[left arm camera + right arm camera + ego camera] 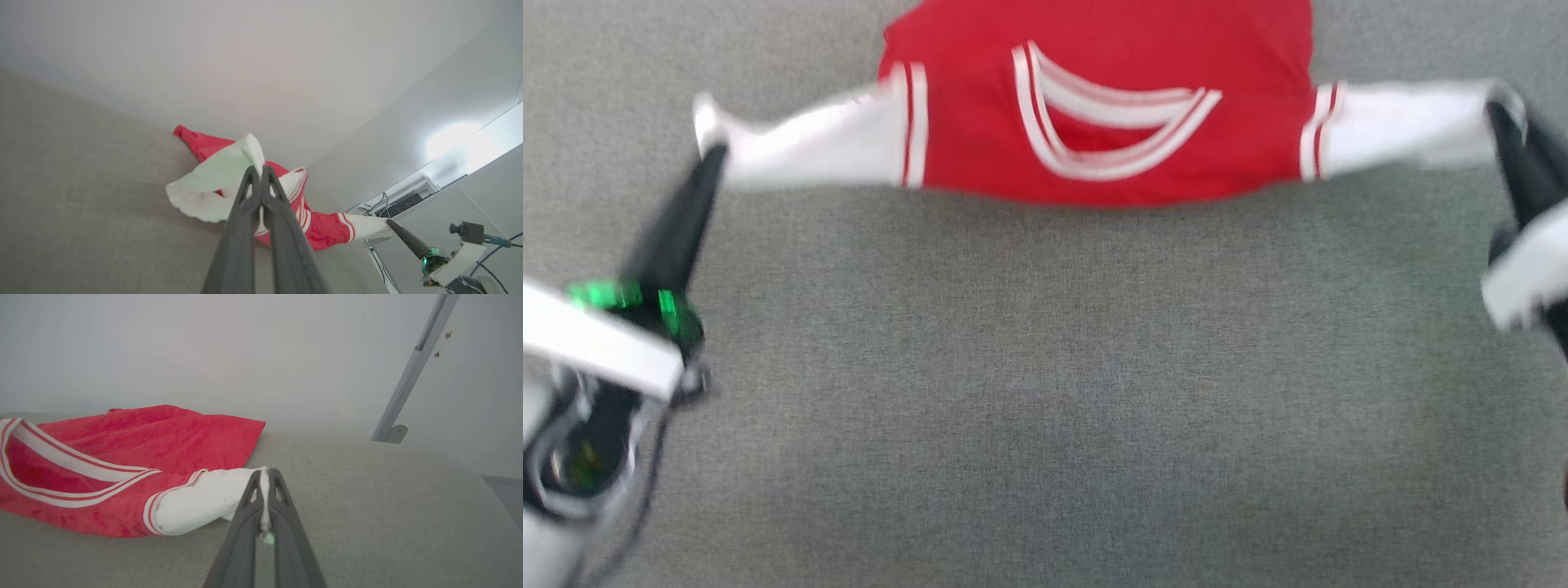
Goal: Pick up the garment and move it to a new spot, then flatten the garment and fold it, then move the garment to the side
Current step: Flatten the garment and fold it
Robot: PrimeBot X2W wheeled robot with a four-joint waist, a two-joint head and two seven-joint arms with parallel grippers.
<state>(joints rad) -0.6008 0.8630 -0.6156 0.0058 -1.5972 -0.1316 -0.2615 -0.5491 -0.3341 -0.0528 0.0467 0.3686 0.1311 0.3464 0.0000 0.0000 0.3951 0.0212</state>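
Between the two grippers, the garment (1111,163) hangs stretched sideways over a grey fabric surface (1045,392). The left gripper (711,155) is pinched tight on the outer end of the white left sleeve (809,147). In its own wrist view the fingers meet with a fold of white cloth bunched just past and around their tips. The right gripper (1501,114) is likewise clamped on the end of the white right sleeve (1405,122). In the right wrist view a thin edge of cloth is caught between the closed fingers and runs down between them. From that gripper's tips the sleeve leads off to the left into the red body, which lies on the grey surface beyond, the striped collar (1111,122) open on top. The collar sits on the side of the garment nearer the grippers' wrists. Beyond the right gripper's fingertips stands a pale wall (204,347), with a slanted grey pole (412,371) up to the right. The head view is blurred.
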